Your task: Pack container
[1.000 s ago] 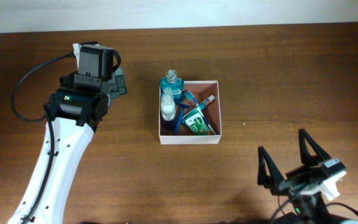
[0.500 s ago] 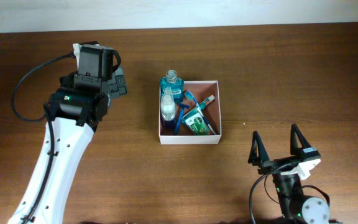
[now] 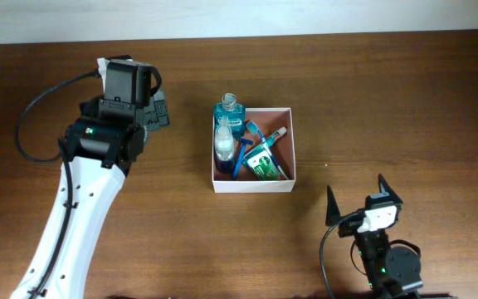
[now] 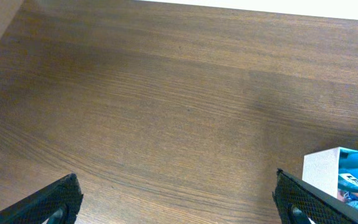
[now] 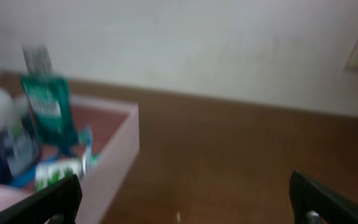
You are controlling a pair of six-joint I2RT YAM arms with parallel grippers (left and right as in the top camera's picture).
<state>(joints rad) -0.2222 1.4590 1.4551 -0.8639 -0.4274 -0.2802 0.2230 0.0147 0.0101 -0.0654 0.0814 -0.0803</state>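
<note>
A dark brown wooden table (image 3: 405, 100) is seen to fill the overhead view. Its far edge is bounded by a pale strip of wall along the top. In the left wrist view a table edge is cut across the upper left corner. Broad bare wood is left on both sides of the square, shallow white-walled container (image 3: 253, 186), with the widest stretch to its right and towards the near edge.

The container is placed near the middle of the table, its reddish-brown floor partly covered. A teal mouthwash bottle (image 3: 230, 112) is stood at its back left corner, and a clear bottle with dark blue liquid (image 3: 224, 143) is set just in front of it. A blue toothbrush (image 3: 250, 137) and a green toothpaste tube (image 3: 264, 163) are laid slantwise beside them.

The left gripper (image 4: 176, 190) is held over bare wood to the left of the container and apart from it. Its jaws are spread as wide as they go and nothing is gripped. Only a white corner of the container (image 4: 321, 171) is caught at the right of its view.

The right gripper (image 3: 356, 188) is lowered near the front edge, to the right of the container and well apart from it. Its jaws are likewise fully parted and nothing is held. In its blurred view the container is seen to the left.
</note>
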